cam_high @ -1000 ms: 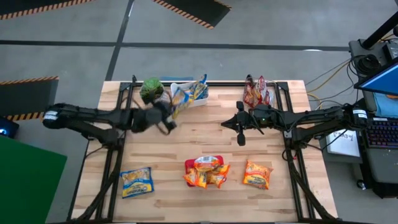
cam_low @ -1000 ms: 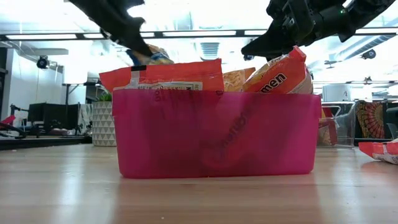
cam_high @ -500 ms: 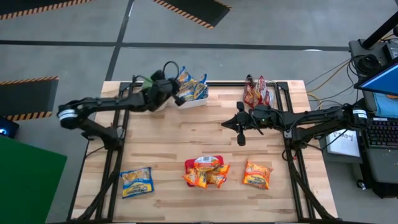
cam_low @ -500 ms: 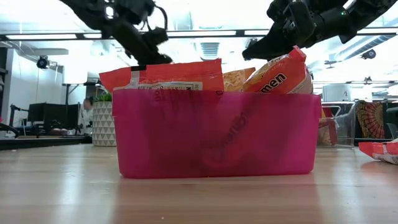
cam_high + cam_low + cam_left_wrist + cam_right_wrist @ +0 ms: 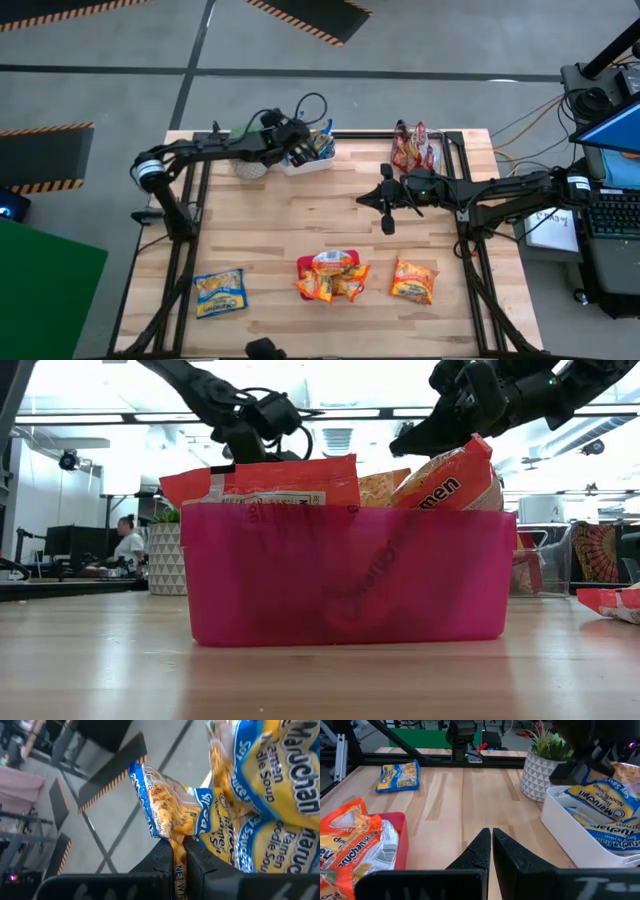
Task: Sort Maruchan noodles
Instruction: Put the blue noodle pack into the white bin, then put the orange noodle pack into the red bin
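Observation:
My left gripper [image 5: 300, 143] is over the white bin [image 5: 297, 166] at the table's far edge, shut on a blue-and-yellow Maruchan packet [image 5: 167, 807]. More blue-and-yellow packets [image 5: 280, 795] lie in that bin. Orange packets [image 5: 330, 280] stick up out of the pink bin [image 5: 340, 575] near the table's near edge. One orange packet [image 5: 414, 280] and one blue-and-yellow packet [image 5: 220, 292] lie flat on the table. Dark red packets [image 5: 413, 148] stand in the clear bin at the far edge. My right gripper [image 5: 388, 222] waits shut over mid-table, holding nothing. My left gripper pinches the blue-and-yellow packet by its crumpled long side between the two fingers [image 5: 162, 857]. The packet stands out past the fingertips, beside the packets in the white bin. Whether it touches them, I cannot tell.
A potted plant [image 5: 542, 767] stands just left of the white bin, partly under my left arm. Bare wood lies between the far bins and the near packets. Black frame rails run along the table's left and right sides. A person sits in the room beyond.
My left gripper has swung from the table's left-centre toward the far edge and to the right, carrying the blue-and-yellow packet over the white bin. It has stayed shut on the packet. My right arm has kept still.

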### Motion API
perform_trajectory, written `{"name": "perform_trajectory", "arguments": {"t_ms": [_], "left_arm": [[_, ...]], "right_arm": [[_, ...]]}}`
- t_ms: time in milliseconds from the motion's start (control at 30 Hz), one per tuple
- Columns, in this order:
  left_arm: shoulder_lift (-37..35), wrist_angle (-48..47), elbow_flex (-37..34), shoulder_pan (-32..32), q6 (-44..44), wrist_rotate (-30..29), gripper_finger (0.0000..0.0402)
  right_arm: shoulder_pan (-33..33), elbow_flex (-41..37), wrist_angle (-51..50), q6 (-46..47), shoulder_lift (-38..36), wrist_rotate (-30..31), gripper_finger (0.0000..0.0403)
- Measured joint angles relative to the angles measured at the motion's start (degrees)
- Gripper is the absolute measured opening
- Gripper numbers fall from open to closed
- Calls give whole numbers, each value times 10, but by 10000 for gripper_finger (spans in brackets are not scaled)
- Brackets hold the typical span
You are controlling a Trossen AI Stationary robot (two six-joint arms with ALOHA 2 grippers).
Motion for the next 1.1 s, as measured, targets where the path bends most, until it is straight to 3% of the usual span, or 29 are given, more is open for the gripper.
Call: {"name": "perform_trajectory", "arguments": {"t_ms": [200,433,833,1100], "left_arm": [[23,-117,41,0,-45,-3,2],[24,-139,39,-1,-73,-10,7],[18,-150,37,-12,-94,-9,114],[-45,-200,37,-66,-92,-8,165]], "right_arm": [[0,-1,-15,13,0,0,9],[0,-7,-14,33,0,0,9],[0,-7,-11,39,0,0,9],[0,-7,-10,52,0,0,9]]}}
